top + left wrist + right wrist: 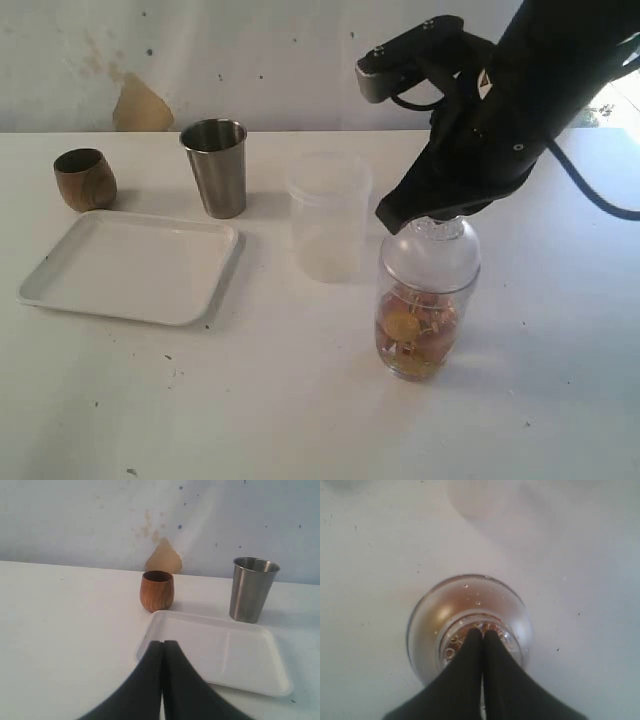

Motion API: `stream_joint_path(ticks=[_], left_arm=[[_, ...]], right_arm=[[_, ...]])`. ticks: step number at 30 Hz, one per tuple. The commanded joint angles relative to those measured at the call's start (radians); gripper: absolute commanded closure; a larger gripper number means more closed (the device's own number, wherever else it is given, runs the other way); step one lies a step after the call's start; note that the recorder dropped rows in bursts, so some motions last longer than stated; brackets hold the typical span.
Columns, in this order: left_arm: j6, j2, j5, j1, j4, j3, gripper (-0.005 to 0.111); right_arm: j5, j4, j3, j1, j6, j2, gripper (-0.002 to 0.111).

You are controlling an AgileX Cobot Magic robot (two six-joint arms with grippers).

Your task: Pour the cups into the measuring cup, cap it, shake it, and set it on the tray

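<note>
- Exterior view: the tray [130, 265] lies on the left of the table [300, 410].
- The wooden cup [85, 178] stands upright just beyond the tray's far left corner, and the steel tumbler [215, 168] upright by its far right corner.
- The frosted cup [328, 215] stands right of the tumbler.
- Nearer and to the right of it stands the measuring cup [420, 325], upright on the table and well apart from the tray. It is capped by the dome lid [432, 262], with brown and yellow bits inside.
- The right gripper [437, 215] sits at the lid's neck, under the black arm.
- Left wrist view: the left gripper [163, 643] has its jaws pressed together on nothing, with the tray ahead of it. Both cups stand beyond the tray's far edge.
- Right wrist view: the right gripper's jaws are pressed flat together, around nothing. Their tips are at the top of the lid's neck; whether they press on it I cannot tell.
</note>
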Motion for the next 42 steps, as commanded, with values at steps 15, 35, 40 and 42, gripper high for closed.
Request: stream_joint_path(ticks=[15,35,40,42], left_arm=[[-0.004,-0.005,-0.014,-0.001,0.004,0.004,0.107],[-0.004,-0.005,-0.014,-0.001,0.004,0.004,0.107],[-0.004,-0.005,-0.014,-0.001,0.004,0.004,0.107],[-0.004,-0.005,-0.014,-0.001,0.004,0.004,0.107]], right_arm=[[0.033,0.006,0.002,-0.004,-0.016,0.065,0.108],[-0.081,0.009,-0.002,-0.004,-0.038,-0.067,0.07],[-0.119,0.009,-0.004,-0.004,-0.064,-0.12,0.056],[-0.135,0.007,-0.004,-0.004,-0.064,-0.145,0.05]])
